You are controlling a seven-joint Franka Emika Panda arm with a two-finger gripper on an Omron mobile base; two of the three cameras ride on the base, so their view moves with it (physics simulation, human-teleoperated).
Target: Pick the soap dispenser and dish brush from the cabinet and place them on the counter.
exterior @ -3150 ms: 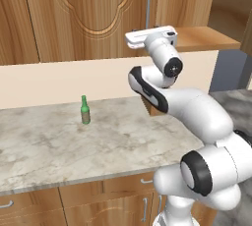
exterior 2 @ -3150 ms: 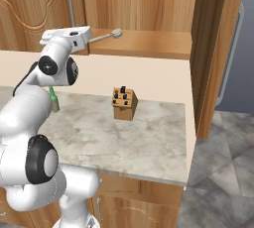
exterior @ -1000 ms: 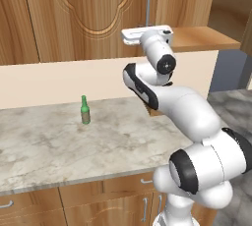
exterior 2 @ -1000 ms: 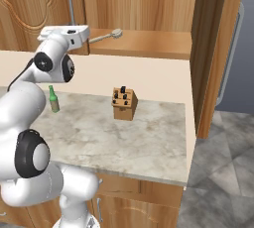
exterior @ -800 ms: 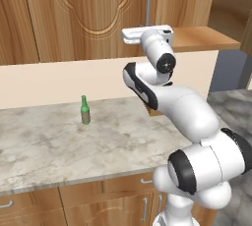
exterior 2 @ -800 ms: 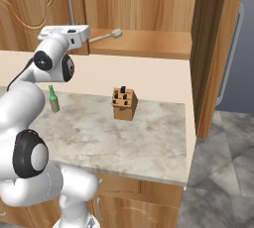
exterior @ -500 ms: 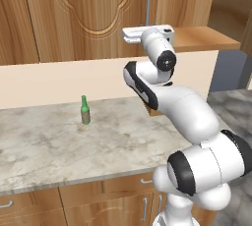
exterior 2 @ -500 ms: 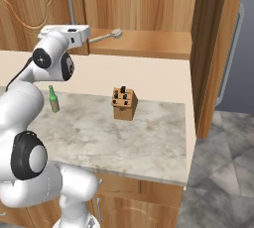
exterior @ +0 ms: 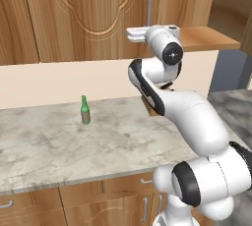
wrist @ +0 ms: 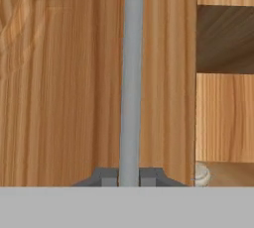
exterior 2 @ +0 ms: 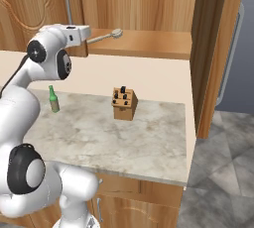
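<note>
While your gripper (wrist: 129,177) sits clamped on the silver bar handle (wrist: 130,73) of the cabinet (exterior: 93,18) door, note that the handle is rigid metal, smooth and likely slippery; your hold low on the bar looks sound, judging by the hand view. You find the dish brush (exterior 2: 106,35) lying on the cabinet's inner shelf (exterior 2: 149,43), pale head toward the open side. Expect it to be light and stiff; take it along the thin handle, which may roll. The soap dispenser cannot be located. The counter (exterior: 59,141) below carries a green bottle (exterior: 85,110) and a knife block (exterior 2: 124,103).
</note>
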